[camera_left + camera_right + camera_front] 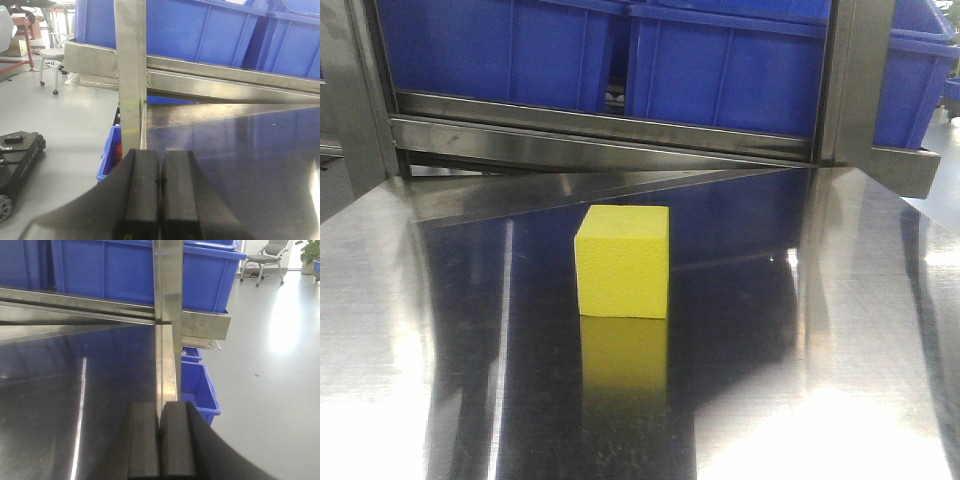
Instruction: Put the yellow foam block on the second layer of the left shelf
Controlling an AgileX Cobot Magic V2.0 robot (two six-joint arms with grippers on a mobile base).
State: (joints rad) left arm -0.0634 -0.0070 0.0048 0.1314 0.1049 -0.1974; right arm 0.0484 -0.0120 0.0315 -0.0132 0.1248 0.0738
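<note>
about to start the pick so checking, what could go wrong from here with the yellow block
1. Both the left gripper and right gripper are shut; reaching in closed could shove the yellow foam block across the slick steel tabletop.
2. Each gripper faces a shelf post, which a swing could clip.

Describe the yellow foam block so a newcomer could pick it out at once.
In the front view, a shiny steel shelf surface runs below a row of big blue bins. Near its middle, standing alone in front of the bins, sits the yellow foam block. It is the only yellow thing, matte, nearly cubic and far smaller than the bins.
</note>
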